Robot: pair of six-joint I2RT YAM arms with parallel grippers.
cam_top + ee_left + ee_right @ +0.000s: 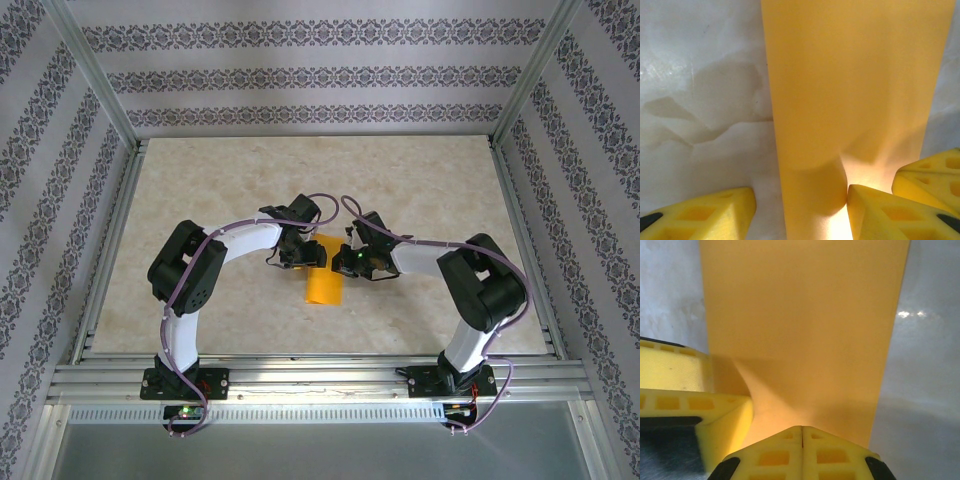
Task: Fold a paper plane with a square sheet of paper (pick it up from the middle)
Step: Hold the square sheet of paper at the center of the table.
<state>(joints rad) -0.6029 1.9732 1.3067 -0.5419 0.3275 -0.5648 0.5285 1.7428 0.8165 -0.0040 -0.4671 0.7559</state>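
Square sheet of paper (323, 283) lay near the middle of the counter (200, 190), showing as a narrow orange strip with its long axis running roughly from 12 to 6 o'clock. This shape suggested that the first centre fold was already made. No pointed nose, angled corner or wing crease was visible, so most of the folding was judged to be left.

Both tools were stationed near the strip's middle. The left tool (801, 220), at about 10 o'clock of the strip, stood with its jaws apart, straddling the paper's edge. One finger (875, 212) was over the paper and the other sat clear of it over bare counter.

The right tool (802, 442), at about 2 o'clock, had its jaws together, tips down over the paper's middle part. Whether a layer was nipped between them could not be determined. The paper appeared to lift slightly beside the tools.
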